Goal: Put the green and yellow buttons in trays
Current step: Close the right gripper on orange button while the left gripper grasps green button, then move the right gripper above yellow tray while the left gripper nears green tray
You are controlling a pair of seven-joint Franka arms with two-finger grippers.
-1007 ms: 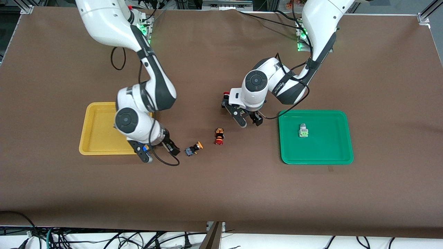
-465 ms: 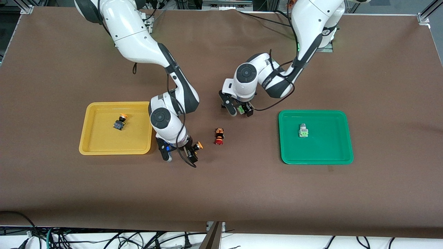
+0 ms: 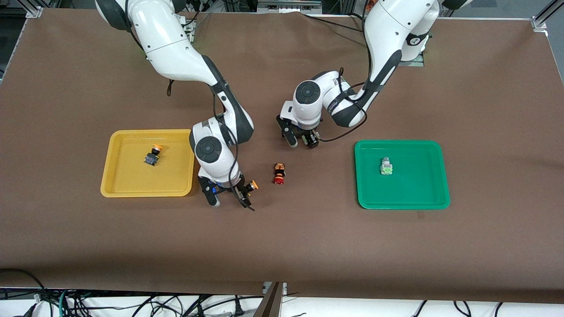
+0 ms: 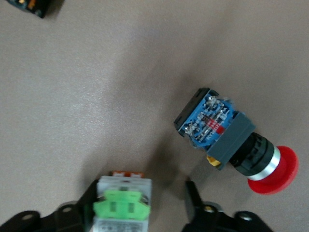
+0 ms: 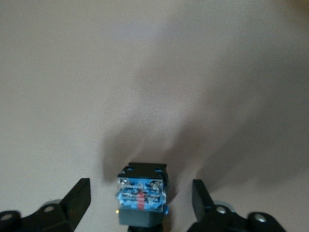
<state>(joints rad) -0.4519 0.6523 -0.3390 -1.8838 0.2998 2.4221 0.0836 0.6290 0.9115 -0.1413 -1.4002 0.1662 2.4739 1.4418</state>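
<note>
The right gripper (image 3: 227, 196) has spread fingers around a black-and-blue yellow-capped button (image 3: 249, 186) on the worktop beside the yellow plastic tray (image 3: 115, 185). The left gripper (image 3: 301, 141) has spread fingers around a grey green-faced button (image 4: 121, 206).

A black-bodied switch with a red cap (image 3: 278, 173) lies mid-counter (image 3: 282, 246); another yellow-capped switch (image 4: 235, 141) lies farther off.
</note>
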